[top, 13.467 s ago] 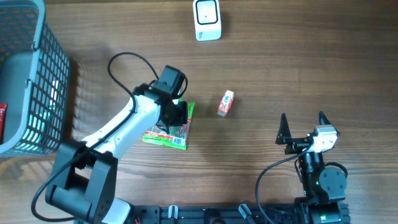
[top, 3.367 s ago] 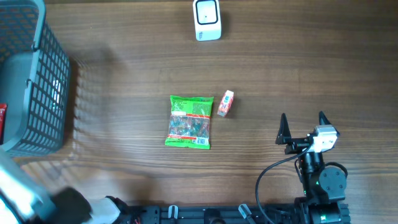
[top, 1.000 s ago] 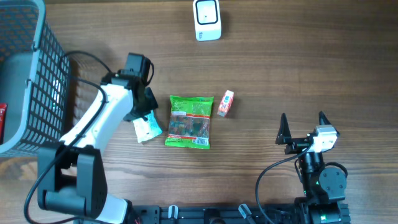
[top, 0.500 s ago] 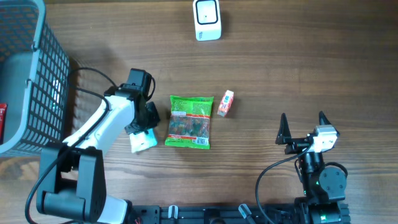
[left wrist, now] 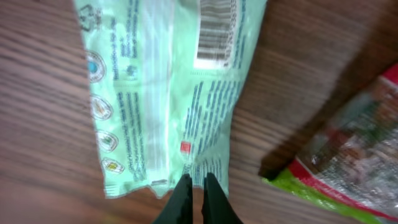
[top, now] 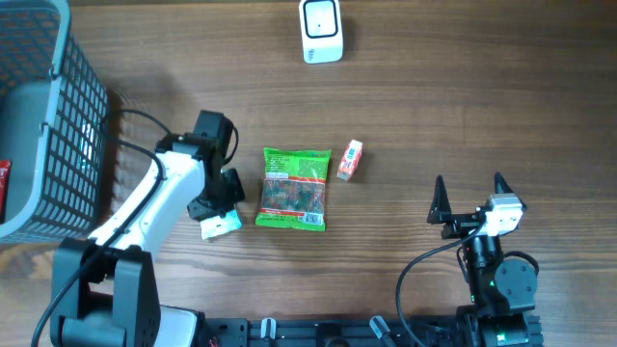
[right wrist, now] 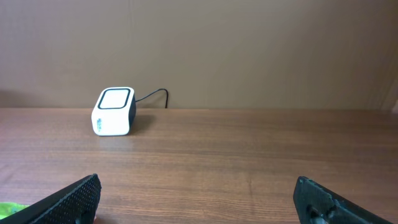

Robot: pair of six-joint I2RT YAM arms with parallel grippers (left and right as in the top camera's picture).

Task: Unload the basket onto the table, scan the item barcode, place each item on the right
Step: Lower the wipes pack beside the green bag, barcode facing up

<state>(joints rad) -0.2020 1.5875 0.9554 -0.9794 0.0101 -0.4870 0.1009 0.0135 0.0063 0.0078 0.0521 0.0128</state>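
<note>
The left gripper (left wrist: 193, 186) is pinched tight on the packet (left wrist: 168, 93) at its edge (barcode (left wrist: 216, 31) facing up); the right gripper (top: 469, 183) gapes wide, holding nothing.

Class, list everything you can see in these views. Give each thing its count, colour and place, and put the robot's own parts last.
scanner: one, white, far edge of the table, middle
basket: one, grey mesh, far left
red item: one, red, inside the basket, mostly cut off by the picture's edge
green packet: one, bright green, lying flat at the table's centre
small box: one, orange and white, beside the green packet's right upper corner
pale packet: one, mint green, barcode side up, left of the green packet
table: one, brown wood
left tool: one, black, shut, tips at the pale packet's edge
right tool: one, black, open and empty, near right
</note>
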